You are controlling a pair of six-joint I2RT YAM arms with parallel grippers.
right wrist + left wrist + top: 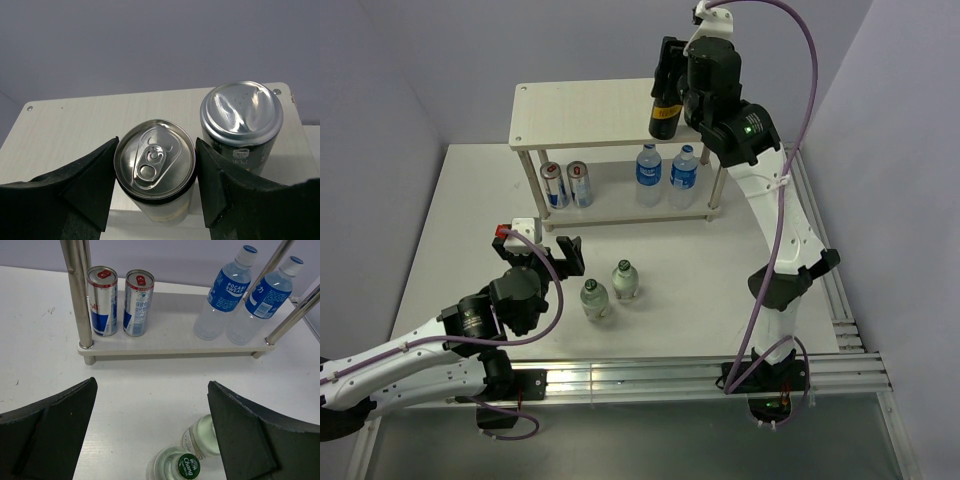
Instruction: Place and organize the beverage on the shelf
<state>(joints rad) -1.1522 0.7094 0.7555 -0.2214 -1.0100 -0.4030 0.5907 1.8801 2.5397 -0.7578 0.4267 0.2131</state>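
The dark can (664, 120) was clamped between the fingers of the right gripper (156, 150), taken by its sides just under the rim, at the upper middle of the overhead view. It was held upright over the right end of the shelf (585, 112), on the top board's side. A second can (242, 125) with a crinkly silver top was parked just beside it, at the right of the wrist view. Whether the base was already touching the board couldn't be told.

Handling-wise, a thin metal can like this would be expected to be fairly stiff if sealed. It would be easily dented by a hard squeeze, though, and slippery on that smooth wall. A side grip high on the body, as seen here, was judged sensible, with the tab left alone.

The left gripper (152, 390) was spread wide with nothing in it, at the lower left of the overhead view. Two green-capped glass bottles (594, 298) were stood on the table (470, 220) just in front of it. Those would be reckoned heavier, rigid and breakable, and best taken around the body below the neck.

On the lower board, two Red Bull cans (102, 300) were lined up at the left and two Pocari Sweat bottles (225, 292) at the right.
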